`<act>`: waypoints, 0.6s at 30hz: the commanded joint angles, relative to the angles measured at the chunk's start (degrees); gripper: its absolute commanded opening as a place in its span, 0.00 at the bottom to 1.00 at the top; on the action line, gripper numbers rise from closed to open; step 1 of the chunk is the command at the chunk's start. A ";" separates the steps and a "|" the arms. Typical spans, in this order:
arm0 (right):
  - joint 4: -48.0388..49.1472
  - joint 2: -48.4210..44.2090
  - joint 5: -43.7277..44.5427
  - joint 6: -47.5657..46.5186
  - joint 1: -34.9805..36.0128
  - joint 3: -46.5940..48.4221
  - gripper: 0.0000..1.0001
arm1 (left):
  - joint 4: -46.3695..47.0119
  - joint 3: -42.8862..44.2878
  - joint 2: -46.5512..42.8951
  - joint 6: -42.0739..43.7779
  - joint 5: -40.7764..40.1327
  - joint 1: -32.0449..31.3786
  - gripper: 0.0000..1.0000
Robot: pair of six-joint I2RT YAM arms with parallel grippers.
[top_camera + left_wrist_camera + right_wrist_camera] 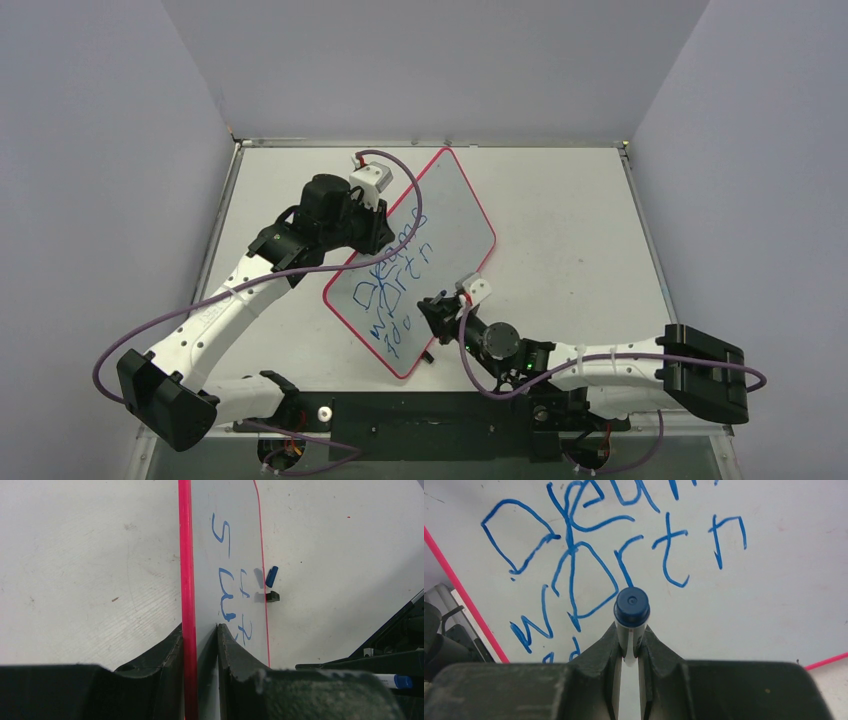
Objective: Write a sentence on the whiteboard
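Right, sentence (395,285): blue scrawl in three uneven lines running diagonally across the whiteboard (455,215). A big looping "D" opens the top line, the second line reads roughly "worth", and the third is short, only a few characters. In the right wrist view the top two lines overlap where letters cross.

Whiteboard sits mid-tabletop (570,230), turned diagonal, one corner toward the far edge and one toward the arm bases, with a pink-red rim (186,555) all round. It is tipped up on one side.

Left gripper (380,222) is at the board's left long edge, near the middle. In the left wrist view its fingers (170,647) are clamped on the board, one on each face, with the rim between them.

Right gripper (433,306) is over the board's near right part, just beside the third line. Its fingers are closed on a marker (631,607): white barrel between them, round dark-blue end sticking out away from the board, below the second line's "r". Whether it touches the board: cannot tell.

Small blue piece (271,576) and small black piece (272,596) sit at the board's opposite rim in the left wrist view, one just beside the other. Grey walls (100,150) close the tabletop on three sides.
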 commanded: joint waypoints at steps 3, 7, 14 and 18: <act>19.21 0.46 0.98 -0.90 -1.30 -7.19 0.00 | 6.27 0.50 -1.54 5.48 -4.70 0.19 0.00; 32.20 2.07 1.30 0.45 -2.41 -11.63 0.00 | 6.31 0.39 -1.44 5.48 -5.05 0.19 0.00; 39.83 2.95 1.95 3.20 -3.82 -14.96 0.00 | 6.11 0.35 -1.04 5.48 -5.85 0.45 0.00; 44.84 4.04 3.46 5.24 -4.15 -16.26 0.00 | 5.94 0.40 -0.90 5.27 -6.81 0.64 0.00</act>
